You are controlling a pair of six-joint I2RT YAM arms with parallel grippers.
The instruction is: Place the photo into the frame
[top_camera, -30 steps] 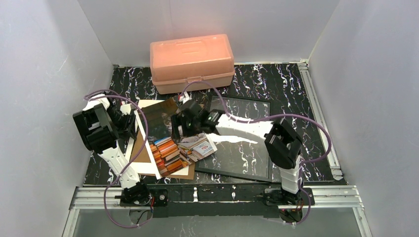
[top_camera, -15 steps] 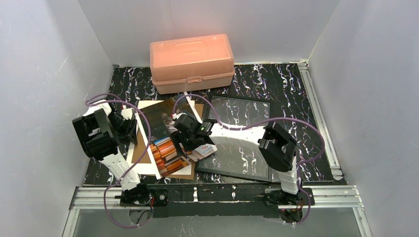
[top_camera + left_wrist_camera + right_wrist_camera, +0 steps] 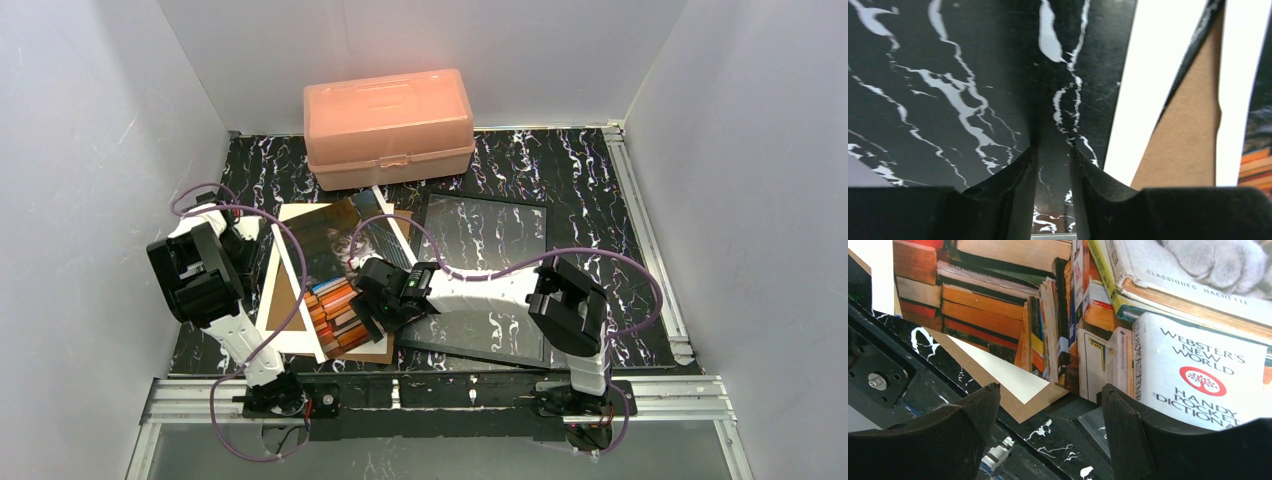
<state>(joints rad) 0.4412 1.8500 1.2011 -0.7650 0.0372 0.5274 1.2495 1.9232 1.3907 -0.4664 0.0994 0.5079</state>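
Black marbled tabletop (image 3: 600, 180) under white walls, and the peach box (image 3: 388, 125) sits at the back, out of the play. The frame (image 3: 500, 235) lies flat right of centre, with the tabletop showing through its pane. Just left of it is the stack: brown backing board at the bottom, white mat sheet above it, and the photo (image 3: 330, 265) on top, face up and skewed.

My right gripper (image 3: 372, 300) hangs low over the photo's near corner, fingers spread wide, gripping nothing. From the wrist I see book spines and a dictionary cover on the photo (image 3: 1128, 315) between my fingertips (image 3: 990, 392). My left gripper (image 3: 1053, 150) is closed down to a thin slit with nothing in it, over bare table beside the mat.

Now the feel of it, as I judge. The print is light, thin and floppy, probably slick on its face, and it would crease if pinched hard. It lies flat, so I cannot get a finger under the middle. That near corner jutting past the board looks like the best hold, one finger above and one below.

Trouble spots: my right wrist covers the photo's right edge from above. I cannot tell whether it overlaps the frame, or whether the frame's back is open.
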